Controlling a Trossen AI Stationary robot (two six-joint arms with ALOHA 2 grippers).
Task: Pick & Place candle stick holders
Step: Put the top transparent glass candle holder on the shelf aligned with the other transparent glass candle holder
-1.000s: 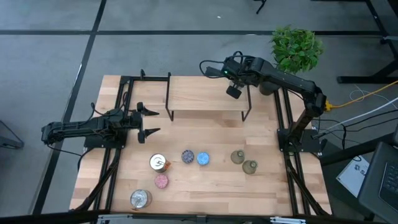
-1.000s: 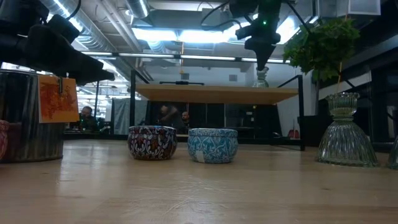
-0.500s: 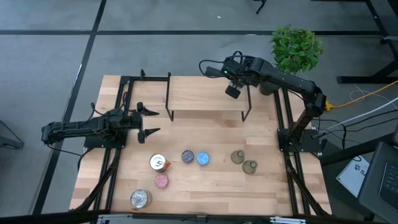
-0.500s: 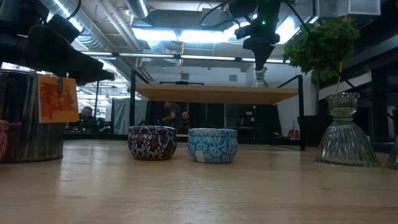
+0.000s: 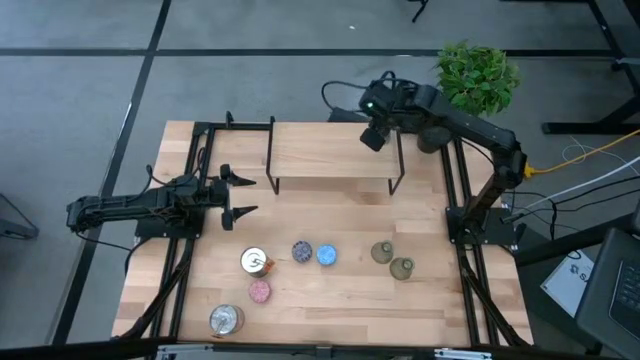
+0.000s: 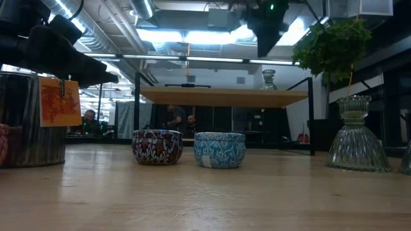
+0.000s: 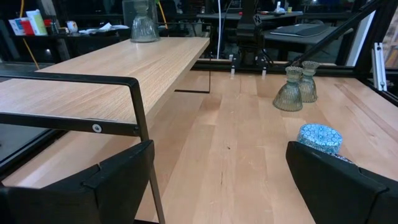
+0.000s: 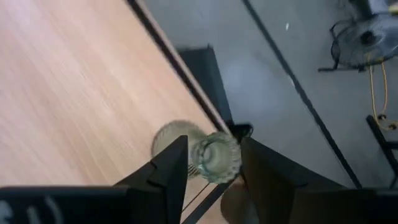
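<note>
One pale olive-green glass holder [image 6: 269, 79] stands upright on its base on the raised wooden shelf [image 6: 225, 97], at the shelf's far right corner. It also shows in the left wrist view [image 7: 143, 22]. My right gripper [image 6: 266, 42] hangs open above it, apart from it. In the right wrist view the holder [image 8: 214, 157] shows below, between the two fingers of my right gripper [image 8: 212, 142]. Two more olive glass holders [image 5: 381, 252] [image 5: 402, 267], a blue one [image 5: 326, 254], a purple-speckled one [image 5: 302, 251], a pink one [image 5: 259, 290] and two silvery ones [image 5: 256, 261] [image 5: 226, 319] stand on the table. My left gripper [image 5: 245, 195] waits open at the table's left.
The shelf [image 5: 330, 155] on black legs spans the far middle of the table. A green plant [image 5: 478, 75] stands beyond the far right corner. Black frame rails [image 5: 455, 200] run along both sides. Bare wood lies between the shelf and the row of holders.
My right gripper has gone up from the top of the glass holder on the shelf and now hangs clear above it. The holder stays standing where it was.
</note>
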